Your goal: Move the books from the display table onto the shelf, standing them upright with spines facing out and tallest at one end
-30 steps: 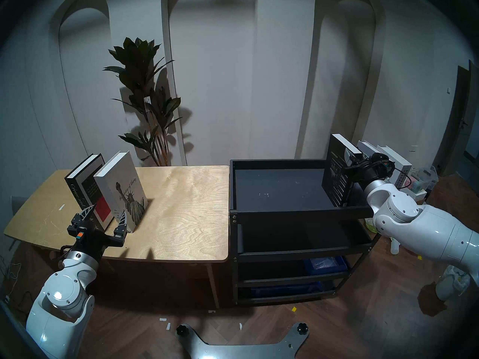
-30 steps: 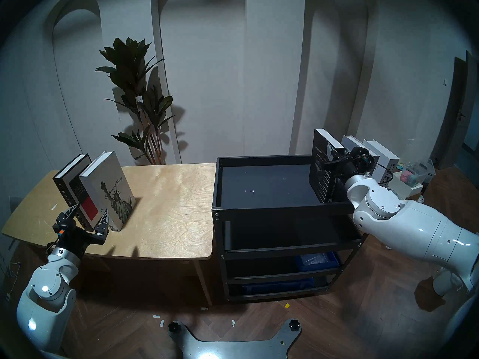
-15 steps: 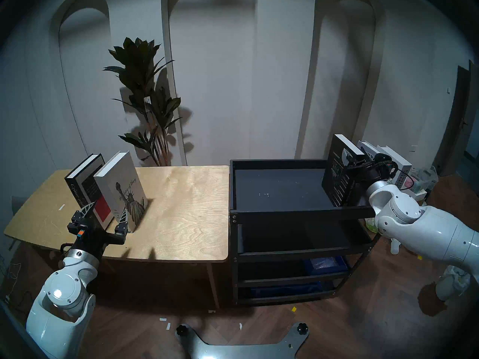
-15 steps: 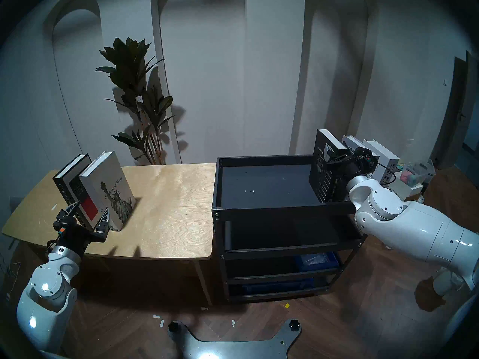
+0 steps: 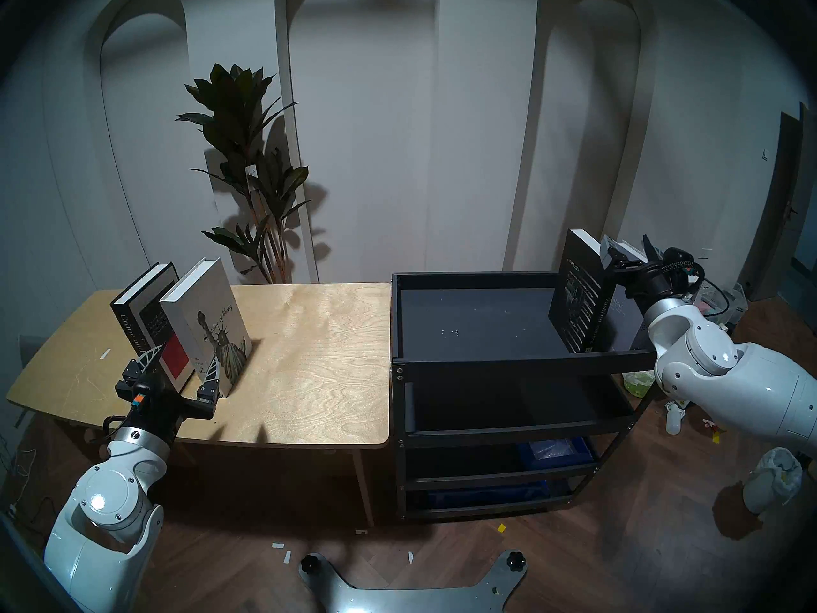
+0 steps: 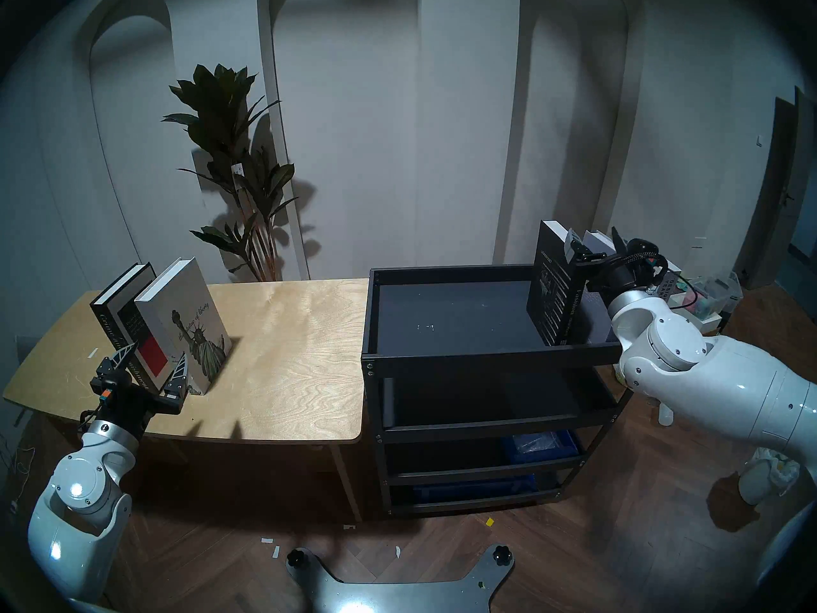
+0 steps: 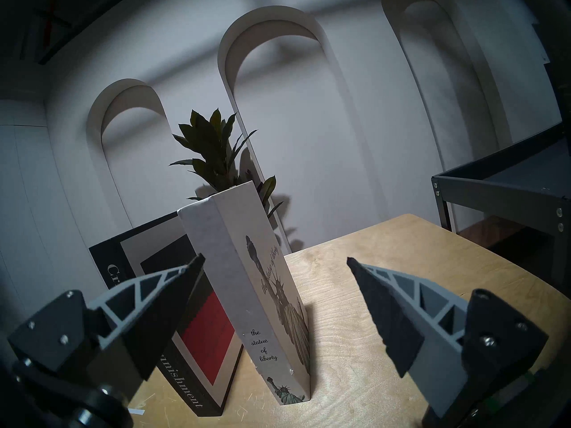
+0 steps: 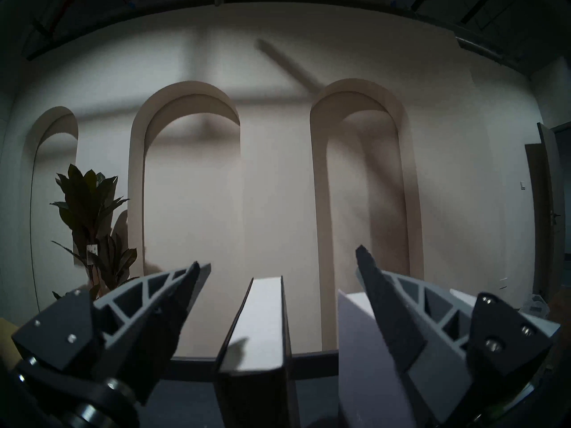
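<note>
The black hardcover "Fashion" book [image 5: 577, 296] stands upright at the right end of the black metal shelf's [image 5: 508, 360] top tier, spine out, beside a grey book [image 5: 623, 320]. The right gripper [image 8: 279, 270] hangs above it, fingers wide, holding nothing. On the light plywood display table [image 5: 309, 355], near its left end, the wide-open left gripper [image 7: 275, 260] brackets the white Statue of Liberty hardcover [image 7: 247, 282], which likely needs closing on next.

the left gripper [image 7: 276, 265] covered the middle of the spine title on the crime and punishment book [image 7: 197, 322]; beside the fashion book [image 5: 579, 298], the robot's right arm [image 5: 689, 346] hid most of the grey book [image 5: 623, 320]
</note>
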Robot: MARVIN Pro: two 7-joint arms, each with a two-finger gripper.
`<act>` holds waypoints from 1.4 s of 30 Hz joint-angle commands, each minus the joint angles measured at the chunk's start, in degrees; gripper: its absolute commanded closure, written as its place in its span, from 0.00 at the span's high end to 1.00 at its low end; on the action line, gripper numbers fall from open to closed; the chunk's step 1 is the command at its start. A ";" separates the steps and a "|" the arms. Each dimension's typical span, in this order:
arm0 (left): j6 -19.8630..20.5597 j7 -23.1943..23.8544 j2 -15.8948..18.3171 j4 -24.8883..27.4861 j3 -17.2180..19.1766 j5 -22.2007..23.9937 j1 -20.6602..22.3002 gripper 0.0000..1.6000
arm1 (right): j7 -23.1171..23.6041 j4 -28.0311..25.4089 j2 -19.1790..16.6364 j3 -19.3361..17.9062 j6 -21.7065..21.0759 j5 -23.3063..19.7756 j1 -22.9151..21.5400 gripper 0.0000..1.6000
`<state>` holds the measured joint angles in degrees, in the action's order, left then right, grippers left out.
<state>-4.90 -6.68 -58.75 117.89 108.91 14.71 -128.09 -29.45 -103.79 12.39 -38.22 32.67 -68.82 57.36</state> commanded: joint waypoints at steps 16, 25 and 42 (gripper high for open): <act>-2.27 5.16 3.01 -5.66 9.52 6.98 1.10 1.00 | 1.27 -18.94 -3.83 -3.45 12.20 6.57 1.06 1.00; -2.47 8.77 5.02 -8.08 12.18 12.43 4.54 1.00 | 4.06 -27.22 -1.46 5.90 12.32 9.41 7.54 1.00; 0.85 19.58 14.09 -15.15 4.91 28.26 15.37 1.00 | 1.51 -32.08 1.27 14.76 10.66 18.46 10.94 1.00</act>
<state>-5.27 9.97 -50.54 105.48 115.56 38.33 -119.08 -26.19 -135.85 11.51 -24.03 44.25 -53.73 67.72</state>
